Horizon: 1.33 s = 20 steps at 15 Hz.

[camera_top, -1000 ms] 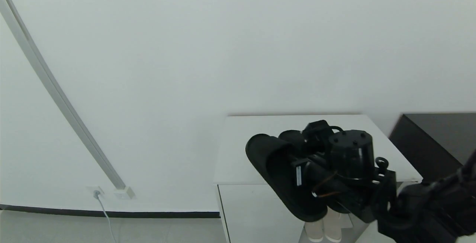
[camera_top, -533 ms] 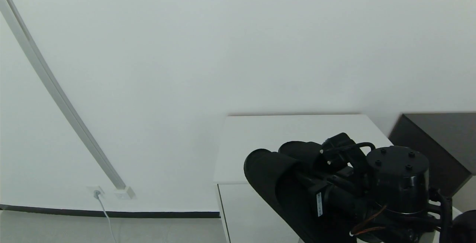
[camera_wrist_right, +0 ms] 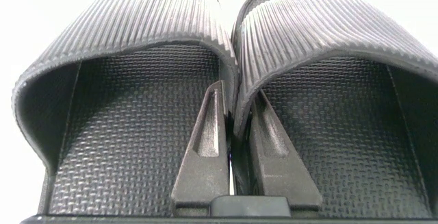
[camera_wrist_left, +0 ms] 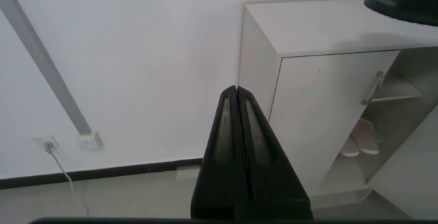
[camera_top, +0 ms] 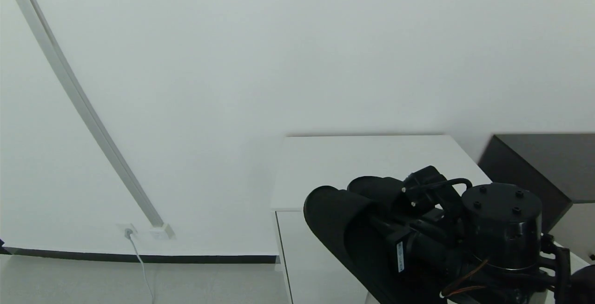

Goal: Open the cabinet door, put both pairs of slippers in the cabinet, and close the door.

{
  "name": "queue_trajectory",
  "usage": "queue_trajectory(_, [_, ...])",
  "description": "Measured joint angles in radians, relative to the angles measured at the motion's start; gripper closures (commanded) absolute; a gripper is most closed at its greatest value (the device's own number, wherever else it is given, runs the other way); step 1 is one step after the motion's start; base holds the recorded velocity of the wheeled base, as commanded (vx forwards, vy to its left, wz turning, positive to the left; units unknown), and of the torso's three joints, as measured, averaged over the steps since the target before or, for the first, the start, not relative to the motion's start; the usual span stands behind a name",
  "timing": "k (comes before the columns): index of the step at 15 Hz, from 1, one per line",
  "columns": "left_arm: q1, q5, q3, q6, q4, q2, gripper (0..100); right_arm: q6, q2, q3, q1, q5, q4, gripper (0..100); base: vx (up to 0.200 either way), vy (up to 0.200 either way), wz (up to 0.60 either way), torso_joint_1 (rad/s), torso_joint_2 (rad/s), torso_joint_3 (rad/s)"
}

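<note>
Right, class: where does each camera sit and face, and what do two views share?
Head view: from the head, down at the white cabinet; right arm holds black slippers.
Left wrist view: faces the cabinet's open front; left hand shut.
Right wrist view: faces the slippers; right hand clamps their straps.
Shared: the cabinet, in head and left wrist.

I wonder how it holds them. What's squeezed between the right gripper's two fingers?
The inner strap edges of the black slippers, pressed together; the right gripper has one finger inside each slipper. The right wrist view shows it.
</note>
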State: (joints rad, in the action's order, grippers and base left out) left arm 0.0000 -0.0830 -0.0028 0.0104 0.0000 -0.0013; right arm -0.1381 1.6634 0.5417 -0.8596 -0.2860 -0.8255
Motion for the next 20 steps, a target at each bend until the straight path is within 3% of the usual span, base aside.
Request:
queue_trajectory(17, [0.0, 0.0, 0.0, -0.001, 0.0, 0.0, 100, 0.001, 0.0, -0.022, -0.011, 0.0, -0.006, 100, 0.0, 0.0, 0.0, 0.0, 0.0, 0.0])
queue_trajectory(20, [0.0, 0.0, 0.0, 0.0, 0.0, 0.0, 100, 0.001, 0.0, -0.022, -0.011, 0.001, -0.008, 100, 0.0, -0.2, 0.0, 0.001, 0.0, -0.001])
